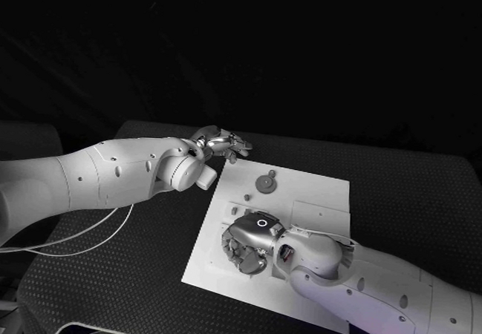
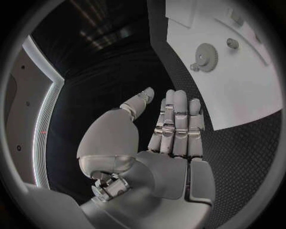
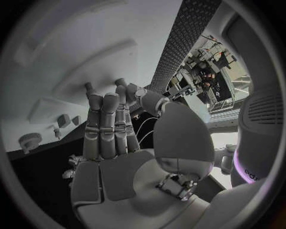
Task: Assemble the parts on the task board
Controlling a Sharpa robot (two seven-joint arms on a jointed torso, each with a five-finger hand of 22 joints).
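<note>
Right hand [image 1: 251, 242] hangs low over the near part of the white task board [image 1: 315, 196], fingers together and bent, holding a small peg against the thumb; whether it touches the board I cannot tell. Left hand [image 1: 223, 145] hovers off the board's far corner above the black desk [image 1: 412, 182], empty. One part, a small gear [image 1: 265, 183], lies flat on the board's far half, well apart from both hands. It looks light, rigid and thin, probably slick; a fingertip pinch across its toothed rim seems the surest hold.
</note>
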